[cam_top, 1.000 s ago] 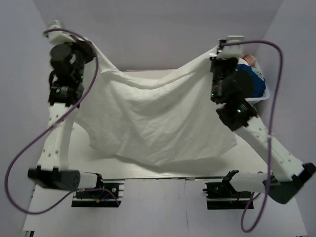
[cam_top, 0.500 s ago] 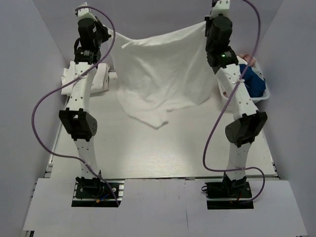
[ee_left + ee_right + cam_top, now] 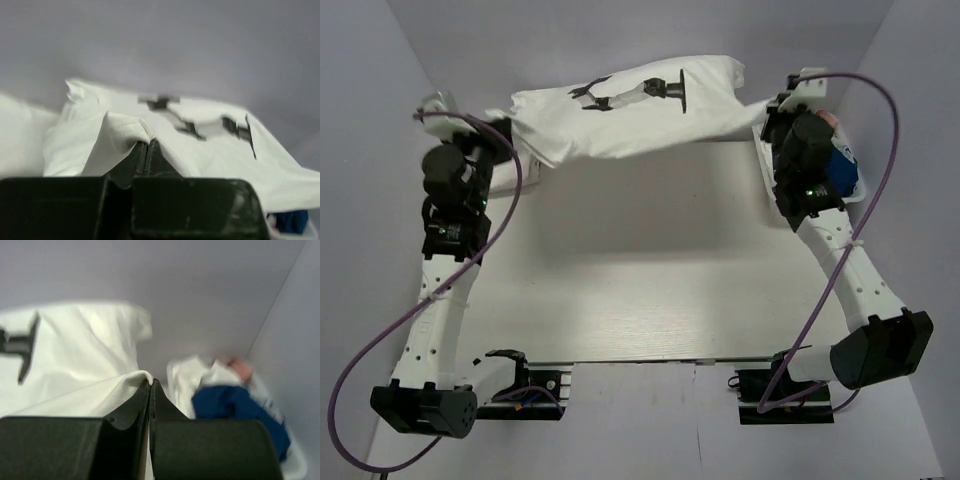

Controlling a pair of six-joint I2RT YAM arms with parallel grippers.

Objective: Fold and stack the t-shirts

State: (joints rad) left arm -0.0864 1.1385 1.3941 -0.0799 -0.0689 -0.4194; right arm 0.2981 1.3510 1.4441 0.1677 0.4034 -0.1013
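A white t-shirt (image 3: 630, 115) with a black print (image 3: 635, 92) is stretched in the air across the far end of the table, print side up. My left gripper (image 3: 508, 132) is shut on its left edge, and my right gripper (image 3: 768, 108) is shut on its right edge. In the left wrist view the jaws (image 3: 146, 143) pinch a fold of white cloth (image 3: 120, 131), with the print (image 3: 200, 120) beyond. In the right wrist view the jaws (image 3: 150, 383) pinch a white hem (image 3: 127, 382). No other t-shirt shows clearly.
A white basket (image 3: 850, 195) holding blue (image 3: 838, 165) and white clothes stands at the far right, just behind the right arm; it also shows in the right wrist view (image 3: 235, 405). Grey walls enclose the table (image 3: 640, 280) at back and sides.
The shirt hung down in a sheet between raised grippers. Now both arms have swung it out toward the back wall and it lies stretched and flatter, print showing.
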